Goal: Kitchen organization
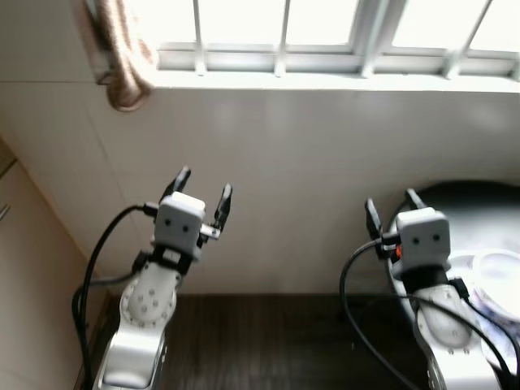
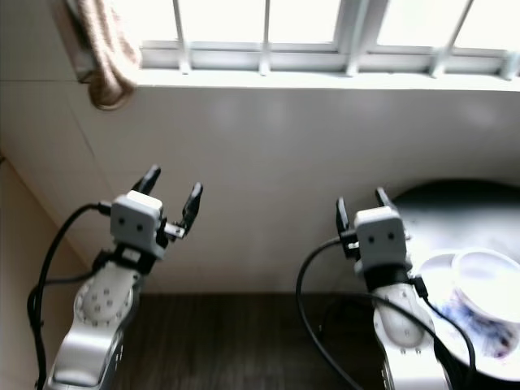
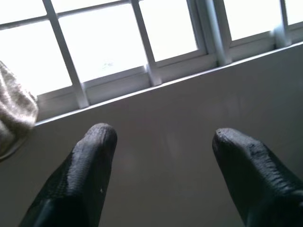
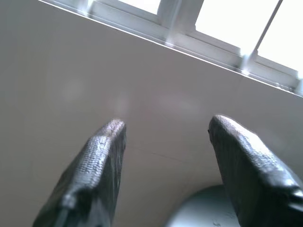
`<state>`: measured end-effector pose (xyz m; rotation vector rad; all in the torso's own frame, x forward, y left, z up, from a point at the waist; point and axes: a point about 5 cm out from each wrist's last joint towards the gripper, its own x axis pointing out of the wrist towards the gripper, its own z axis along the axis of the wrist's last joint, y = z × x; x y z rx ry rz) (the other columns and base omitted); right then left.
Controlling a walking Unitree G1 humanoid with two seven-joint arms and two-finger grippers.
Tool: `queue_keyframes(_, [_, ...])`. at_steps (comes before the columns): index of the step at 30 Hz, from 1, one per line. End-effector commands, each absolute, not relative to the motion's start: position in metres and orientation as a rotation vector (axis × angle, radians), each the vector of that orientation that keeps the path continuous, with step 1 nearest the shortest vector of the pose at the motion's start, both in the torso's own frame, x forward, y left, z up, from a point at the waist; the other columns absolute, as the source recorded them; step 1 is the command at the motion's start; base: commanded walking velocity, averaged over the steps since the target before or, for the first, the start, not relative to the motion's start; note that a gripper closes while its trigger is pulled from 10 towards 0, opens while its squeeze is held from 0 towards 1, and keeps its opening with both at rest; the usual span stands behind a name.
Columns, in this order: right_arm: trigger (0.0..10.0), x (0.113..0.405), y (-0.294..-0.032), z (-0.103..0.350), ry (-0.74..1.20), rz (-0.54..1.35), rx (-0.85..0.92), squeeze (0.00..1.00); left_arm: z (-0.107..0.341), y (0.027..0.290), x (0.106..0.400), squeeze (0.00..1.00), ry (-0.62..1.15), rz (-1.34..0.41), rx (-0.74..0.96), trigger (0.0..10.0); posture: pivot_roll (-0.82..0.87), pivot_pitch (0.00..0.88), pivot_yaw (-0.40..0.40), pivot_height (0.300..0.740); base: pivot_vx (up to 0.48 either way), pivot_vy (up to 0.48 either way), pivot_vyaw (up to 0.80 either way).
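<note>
Both arms are raised in front of a white wall under a window. My left gripper (image 1: 203, 185) is open, its black fingers (image 3: 90, 165) spread wide with nothing between them. My right gripper (image 1: 392, 205) is open too and holds nothing; its fingers (image 4: 104, 156) point up at the wall. A white plate (image 2: 455, 317) with a white bowl (image 2: 491, 276) on it sits on a dark round surface (image 1: 479, 199) just right of the right arm.
A beige cloth (image 1: 123, 57) hangs by the window's left end. The white window frame (image 1: 325, 61) and sill run across the top. Dark wood floor (image 1: 268, 341) lies below the wall. A beige cabinet side (image 1: 32, 268) stands at the left.
</note>
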<state>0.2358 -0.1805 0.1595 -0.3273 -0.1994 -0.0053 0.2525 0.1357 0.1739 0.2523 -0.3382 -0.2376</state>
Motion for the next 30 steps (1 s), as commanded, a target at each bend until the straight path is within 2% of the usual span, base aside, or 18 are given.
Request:
queue_keyframes(1, [10.0, 0.236, -0.187, 0.159, -0.18, -0.037, -0.346, 0.0, 0.173, 0.133, 0.253, 0.0, -0.331, -0.255, 0.242, 10.0, -0.02, 0.0, -0.012, 0.74, 0.0, 0.0, 0.0])
queue_keyframes(12, [10.0, 0.24, -0.208, 0.153, -0.102, -0.155, -0.331, 0.0, 0.171, 0.132, 0.254, 0.0, -0.322, -0.255, 0.248, 10.0, -0.02, 0.0, -0.01, 0.74, 0.0, 0.0, 0.0])
queue_keyframes(20, [10.0, 0.248, -0.239, 0.135, 0.102, -0.183, -0.364, 0.0, 0.171, 0.132, 0.258, 0.0, -0.32, -0.254, 0.249, 10.0, -0.02, 0.0, -0.011, 0.74, 0.0, 0.0, 0.0])
queue_keyframes(23, [10.0, 0.252, -0.258, 0.127, 0.222, -0.211, -0.419, 0.0, 0.17, 0.132, 0.259, 0.0, -0.316, -0.252, 0.249, 10.0, -0.03, 0.0, -0.016, 0.74, 0.0, 0.0, 0.0])
queue_keyframes(30, [10.0, 0.254, -0.274, 0.12, 0.336, -0.273, -0.328, 0.0, 0.169, 0.131, 0.26, 0.0, -0.317, -0.247, 0.246, 10.0, -0.03, 0.0, -0.024, 0.74, 0.0, 0.0, 0.0])
